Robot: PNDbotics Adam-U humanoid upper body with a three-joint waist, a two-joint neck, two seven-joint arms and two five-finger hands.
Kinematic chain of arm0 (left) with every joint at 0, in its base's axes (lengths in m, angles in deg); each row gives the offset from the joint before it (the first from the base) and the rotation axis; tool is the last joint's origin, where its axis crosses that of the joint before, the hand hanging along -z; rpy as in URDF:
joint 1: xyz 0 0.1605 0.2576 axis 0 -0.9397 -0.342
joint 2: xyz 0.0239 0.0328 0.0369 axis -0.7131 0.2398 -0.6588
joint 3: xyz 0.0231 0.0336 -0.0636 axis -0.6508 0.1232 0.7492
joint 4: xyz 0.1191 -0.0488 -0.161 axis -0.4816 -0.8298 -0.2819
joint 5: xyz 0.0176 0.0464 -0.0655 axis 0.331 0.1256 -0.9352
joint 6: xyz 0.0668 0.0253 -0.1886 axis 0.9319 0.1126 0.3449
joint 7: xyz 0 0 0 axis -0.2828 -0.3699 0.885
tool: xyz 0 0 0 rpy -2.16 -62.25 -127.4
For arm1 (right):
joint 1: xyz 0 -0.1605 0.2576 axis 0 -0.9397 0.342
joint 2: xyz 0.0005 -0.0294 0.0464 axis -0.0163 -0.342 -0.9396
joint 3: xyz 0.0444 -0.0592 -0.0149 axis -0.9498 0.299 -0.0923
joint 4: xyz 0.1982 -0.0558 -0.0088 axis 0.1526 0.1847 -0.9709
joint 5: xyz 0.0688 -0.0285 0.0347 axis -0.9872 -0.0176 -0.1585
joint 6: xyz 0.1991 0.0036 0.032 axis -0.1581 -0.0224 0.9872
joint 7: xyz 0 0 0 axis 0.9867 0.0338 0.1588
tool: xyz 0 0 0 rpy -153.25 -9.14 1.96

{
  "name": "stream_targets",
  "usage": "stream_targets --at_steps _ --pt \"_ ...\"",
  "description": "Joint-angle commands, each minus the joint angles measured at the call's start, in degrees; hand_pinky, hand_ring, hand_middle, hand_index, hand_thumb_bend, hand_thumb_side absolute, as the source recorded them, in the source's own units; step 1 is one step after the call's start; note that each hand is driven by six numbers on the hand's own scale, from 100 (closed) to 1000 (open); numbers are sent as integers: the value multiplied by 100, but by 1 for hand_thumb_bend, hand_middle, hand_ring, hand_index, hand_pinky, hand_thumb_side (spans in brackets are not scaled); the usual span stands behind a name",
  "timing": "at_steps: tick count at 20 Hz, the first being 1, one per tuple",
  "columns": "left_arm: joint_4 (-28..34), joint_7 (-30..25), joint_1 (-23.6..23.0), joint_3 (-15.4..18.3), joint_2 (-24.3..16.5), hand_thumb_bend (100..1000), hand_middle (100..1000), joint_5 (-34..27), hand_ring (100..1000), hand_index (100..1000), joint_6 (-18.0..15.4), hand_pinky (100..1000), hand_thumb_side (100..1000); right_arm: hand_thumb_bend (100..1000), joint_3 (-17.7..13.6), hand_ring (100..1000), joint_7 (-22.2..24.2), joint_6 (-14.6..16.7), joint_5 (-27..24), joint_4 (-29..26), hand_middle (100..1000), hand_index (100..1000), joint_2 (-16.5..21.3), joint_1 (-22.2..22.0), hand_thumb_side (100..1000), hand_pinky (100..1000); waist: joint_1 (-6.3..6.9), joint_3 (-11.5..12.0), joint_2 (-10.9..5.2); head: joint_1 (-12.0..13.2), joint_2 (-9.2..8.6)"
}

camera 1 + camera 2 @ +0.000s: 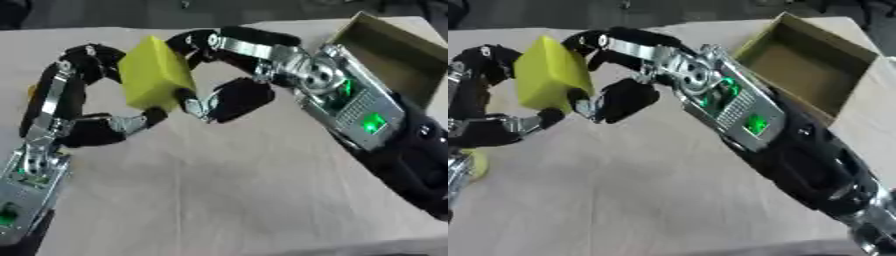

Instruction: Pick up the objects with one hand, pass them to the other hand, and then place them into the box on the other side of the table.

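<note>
A yellow block (pixel 153 72) hangs above the table, left of centre, between my two hands. My left hand (pixel 54 107) comes up from the lower left; its fingers curl onto the block's left top edge and its thumb touches the block's bottom corner. Reaching in from the right, my right hand (pixel 293 67) has its fingers (pixel 214 40) hooked over the block's top right and its thumb (pixel 229 100) pressed against the lower right side. An open cardboard box (pixel 808 70) stands at the table's far right corner, with nothing visible inside it.
A small yellow-green thing (pixel 474 164) lies at the left edge, partly behind my left arm. The beige table (pixel 227 190) stretches bare toward the front. My right forearm (pixel 798 160) crosses the right side, close to the box.
</note>
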Motion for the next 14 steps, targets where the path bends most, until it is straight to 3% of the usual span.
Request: stream_targets --at_steps 1,14 --pt "61 105 30 121 -91 809 499 47 629 678 -9 575 112 100 -98 886 -69 -3 -62 -58 436 619 121 68 201 1000 0 -3 -77 2 7" --pt "14 384 -94 244 -179 805 489 75 621 664 -23 565 106 100 -356 884 -406 31 -353 -58 435 620 191 -100 198 1000 2 -48 -56 38 -2"
